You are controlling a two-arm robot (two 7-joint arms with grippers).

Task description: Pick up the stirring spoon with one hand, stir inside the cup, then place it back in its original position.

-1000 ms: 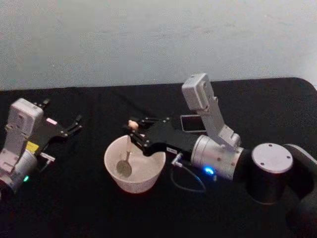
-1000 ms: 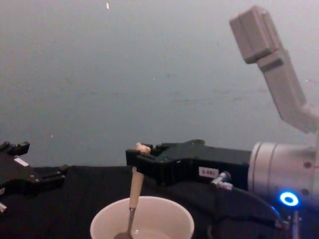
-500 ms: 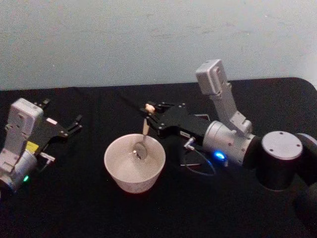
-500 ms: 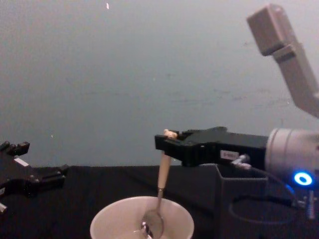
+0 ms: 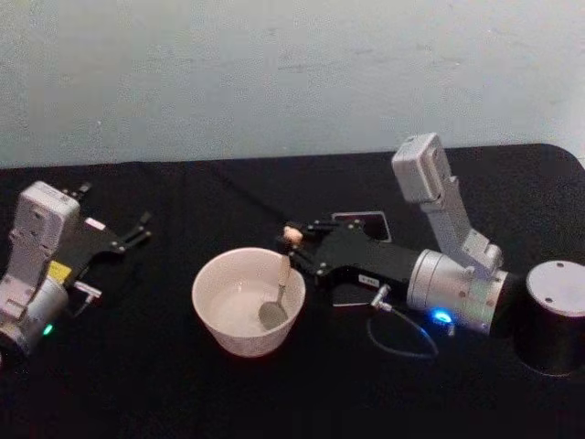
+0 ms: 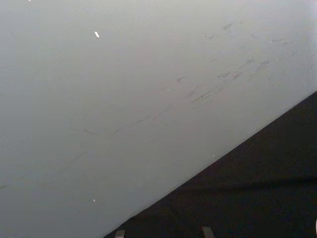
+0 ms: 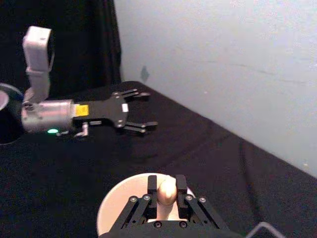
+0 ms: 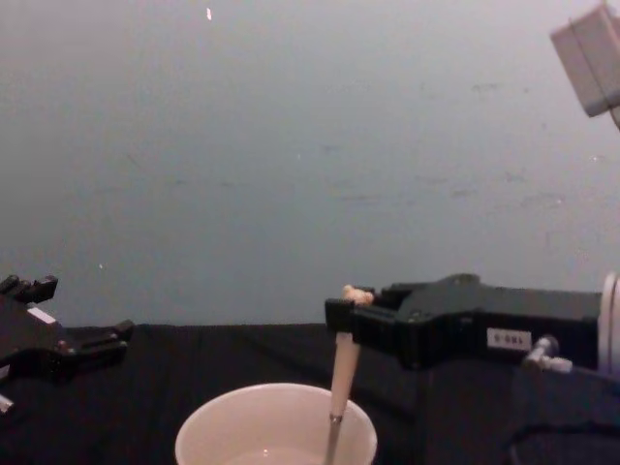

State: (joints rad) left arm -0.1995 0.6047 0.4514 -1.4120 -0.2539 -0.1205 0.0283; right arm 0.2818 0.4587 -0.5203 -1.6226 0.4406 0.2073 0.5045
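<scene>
Above the round cream-white cup (image 5: 227, 337), the right end effector (image 5: 296, 246) grips the slim beige stirring spoon (image 5: 282, 274). The left end effector (image 5: 138, 230) rests with fingers apart.

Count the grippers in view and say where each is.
2. The left gripper is parked well left of the cup, open. The right gripper is over the cup's right rim, shut on the stirring spoon, whose bowl is inside the cup.

You have open black table (image 5: 183, 197) between the left gripper (image 5: 139, 230) and the cup (image 5: 239, 340). From the right, the right gripper (image 5: 297, 247), clamped on the stirring spoon (image 5: 279, 291), blocks the cup; a dark holder box (image 5: 361, 218) sits just behind it.
</scene>
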